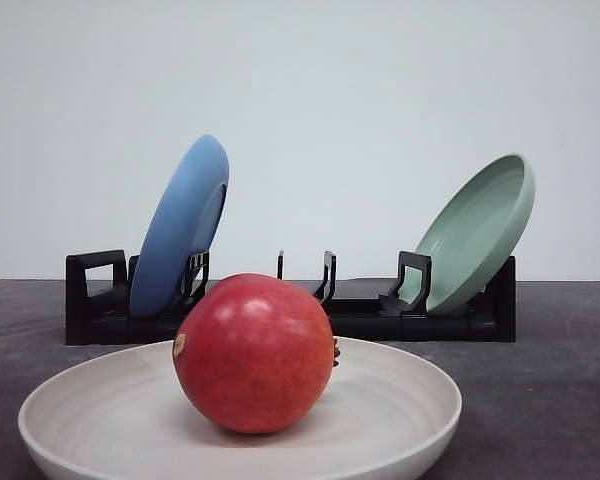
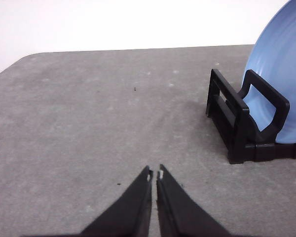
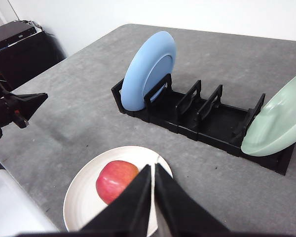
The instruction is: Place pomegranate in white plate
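The pomegranate (image 1: 252, 352), red and glossy, rests inside the white plate (image 1: 90, 405) near the front of the table. From the right wrist view the pomegranate (image 3: 116, 180) lies in the white plate (image 3: 81, 200), and my right gripper (image 3: 153, 168) hangs shut above the plate's edge, apart from the fruit and empty. My left gripper (image 2: 155, 174) is shut and empty over bare grey table, beside the rack's end. It also shows far off as a dark wedge, the left gripper (image 3: 42, 97).
A black dish rack (image 1: 360, 320) stands behind the plate, holding a blue plate (image 1: 180, 230) on the left and a pale green plate (image 1: 480, 235) on the right. Black equipment (image 3: 15, 44) sits past the table's edge.
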Controlling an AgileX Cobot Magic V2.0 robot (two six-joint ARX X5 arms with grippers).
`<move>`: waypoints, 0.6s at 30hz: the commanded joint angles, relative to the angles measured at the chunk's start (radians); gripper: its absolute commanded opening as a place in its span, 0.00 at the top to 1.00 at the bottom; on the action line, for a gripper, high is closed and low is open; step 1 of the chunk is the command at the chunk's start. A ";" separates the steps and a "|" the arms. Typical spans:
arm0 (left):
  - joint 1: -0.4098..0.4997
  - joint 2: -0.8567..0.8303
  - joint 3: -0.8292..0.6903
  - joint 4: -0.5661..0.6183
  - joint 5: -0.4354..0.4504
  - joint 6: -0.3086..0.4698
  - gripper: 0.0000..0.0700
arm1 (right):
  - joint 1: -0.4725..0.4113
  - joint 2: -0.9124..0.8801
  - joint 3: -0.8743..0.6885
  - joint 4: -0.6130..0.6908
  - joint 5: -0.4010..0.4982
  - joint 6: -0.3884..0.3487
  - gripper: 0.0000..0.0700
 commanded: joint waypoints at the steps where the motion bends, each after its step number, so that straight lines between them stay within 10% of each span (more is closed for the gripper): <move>1: 0.000 -0.002 -0.011 -0.001 -0.001 -0.003 1.00 | 0.011 0.002 0.010 0.011 0.000 -0.011 1.00; 10: 0.000 -0.002 -0.011 -0.001 -0.001 -0.003 1.00 | -0.005 -0.002 0.009 0.002 0.012 -0.083 1.00; 18: 0.000 -0.002 -0.011 -0.001 -0.001 -0.003 1.00 | -0.363 -0.068 -0.137 0.155 0.026 -0.341 1.00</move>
